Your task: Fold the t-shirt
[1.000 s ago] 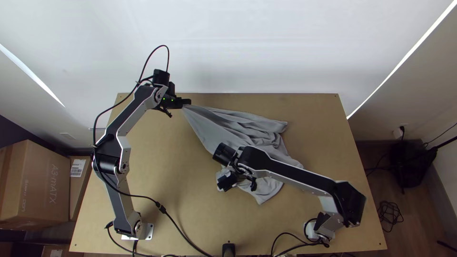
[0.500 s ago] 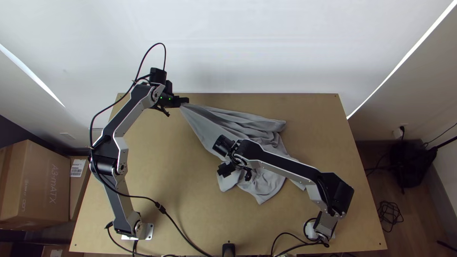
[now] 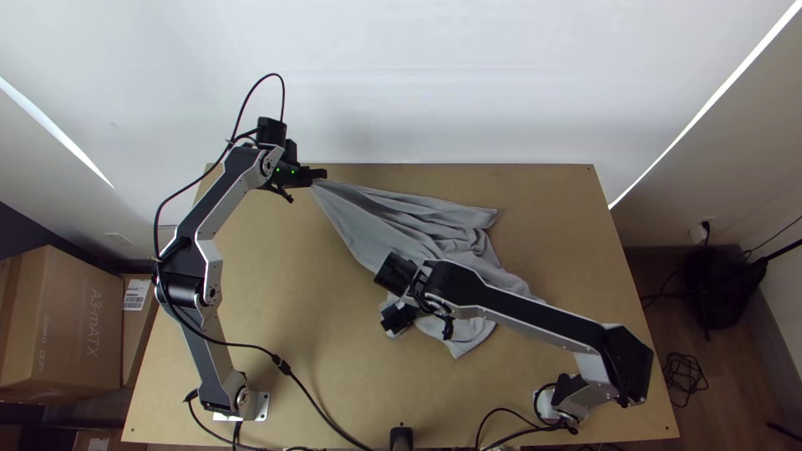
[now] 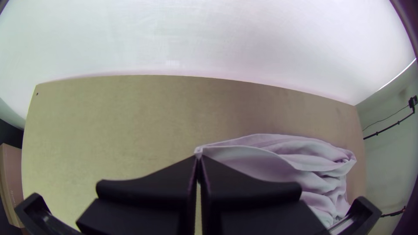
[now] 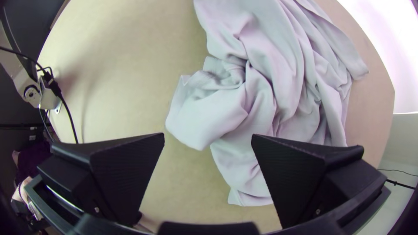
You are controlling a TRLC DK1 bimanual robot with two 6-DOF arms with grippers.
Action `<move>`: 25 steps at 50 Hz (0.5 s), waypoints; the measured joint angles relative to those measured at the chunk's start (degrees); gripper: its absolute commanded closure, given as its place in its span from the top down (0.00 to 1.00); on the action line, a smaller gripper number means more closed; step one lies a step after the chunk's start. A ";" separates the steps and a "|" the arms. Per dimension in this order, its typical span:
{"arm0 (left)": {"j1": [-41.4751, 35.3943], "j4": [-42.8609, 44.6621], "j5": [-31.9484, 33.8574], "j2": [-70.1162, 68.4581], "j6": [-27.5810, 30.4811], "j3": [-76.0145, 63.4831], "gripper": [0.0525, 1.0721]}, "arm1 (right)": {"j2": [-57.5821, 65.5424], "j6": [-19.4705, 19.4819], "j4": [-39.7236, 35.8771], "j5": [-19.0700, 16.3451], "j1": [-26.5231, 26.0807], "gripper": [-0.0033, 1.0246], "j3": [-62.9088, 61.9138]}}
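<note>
T-shirt bunched, we pinch its corner in our left gripper — drawn slightly farther left now — our right gripper hovering, fingers spread.

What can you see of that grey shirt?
The grey t-shirt is soft, thin-looking cloth, bunched and full of wrinkles on the light wooden table. One corner is pinched in the left gripper, with the cloth stretching from it in a taut wedge. The rest lies crumpled beneath the open right gripper. I can't tell sleeves from hem.
</note>
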 measured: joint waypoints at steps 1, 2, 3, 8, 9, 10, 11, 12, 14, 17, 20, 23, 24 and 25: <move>0.00 -0.02 0.02 0.00 0.00 0.07 0.03 | 0.00 0.00 -0.02 -0.24 0.20 0.90 -0.24; 0.00 -0.02 0.02 0.00 0.00 0.20 0.03 | 0.00 0.02 -0.09 -0.63 0.28 0.89 -0.68; -0.02 -0.09 0.02 0.00 0.00 0.31 0.03 | 0.07 0.02 -0.13 -0.85 0.33 0.88 -0.98; -0.07 -0.17 0.02 0.00 0.00 0.68 0.03 | 1.38 0.09 0.61 -1.64 0.15 0.67 -2.71; -0.07 -0.20 0.02 0.00 0.00 0.70 0.03 | 1.73 0.11 1.14 -1.73 0.13 0.63 -2.99; -0.07 -0.31 0.02 0.00 0.00 0.70 0.03 | 2.08 0.13 1.73 -1.84 0.02 0.59 -3.26; -0.07 -0.42 0.00 0.00 -0.02 0.70 0.03 | 2.38 0.13 3.19 -1.86 -0.13 0.54 -3.69; -0.07 -0.61 0.00 0.00 -0.02 0.70 0.03 | 2.58 0.11 4.72 -1.88 -0.24 0.49 -4.22; -0.07 -0.96 0.00 0.00 -0.02 0.70 0.03 | 2.86 0.11 7.37 -1.86 -0.35 0.37 -5.29; -0.04 -1.20 0.00 0.00 -0.02 0.70 0.03 | 3.04 0.11 11.63 -1.88 -0.59 0.03 -6.95; 0.00 -1.22 0.02 0.00 -0.02 0.70 0.03 | 3.04 -0.02 15.63 -1.77 -0.79 0.03 -8.50; 0.11 -1.22 0.02 -0.09 0.00 0.70 0.02 | 3.04 0.00 19.12 -1.66 -1.20 0.03 -9.42; 0.15 -1.25 0.02 -0.09 0.00 0.70 0.03 | 3.04 0.00 20.11 -1.66 -1.36 0.03 -9.64; 0.22 -1.27 0.02 -0.11 0.00 0.70 0.02 | 3.04 -0.02 20.96 -1.66 -1.55 0.03 -9.70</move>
